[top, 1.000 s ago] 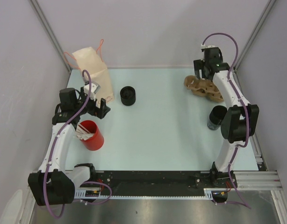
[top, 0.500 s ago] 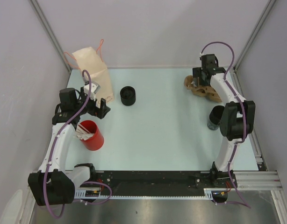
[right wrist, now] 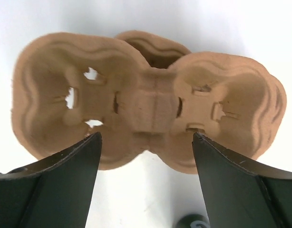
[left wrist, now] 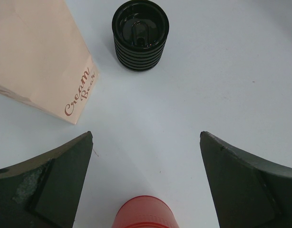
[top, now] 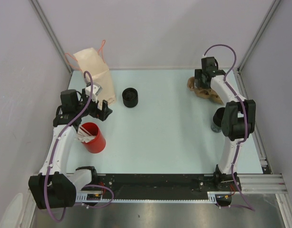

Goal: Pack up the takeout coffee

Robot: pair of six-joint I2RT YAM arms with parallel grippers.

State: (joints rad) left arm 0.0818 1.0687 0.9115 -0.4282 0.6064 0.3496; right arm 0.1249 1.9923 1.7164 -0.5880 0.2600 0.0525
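Observation:
A brown pulp cup carrier (top: 205,90) lies at the far right of the table; it fills the right wrist view (right wrist: 150,99). My right gripper (top: 203,80) hangs just above it, jaws wide open and empty (right wrist: 146,140). A stack of black cup lids stands at the far middle, also in the left wrist view (left wrist: 140,34). A dark cup (top: 219,119) stands at the right, partly behind the right arm. A tan paper bag (top: 94,73) stands at the far left. My left gripper (top: 99,108) is open and empty beside the bag.
A red cup (top: 93,137) holding white sticks stands near the left arm; its rim shows in the left wrist view (left wrist: 145,213). The enclosure walls stand close on the left, back and right.
My right gripper has moved left and down over the cup carrier. The left arm has not moved.

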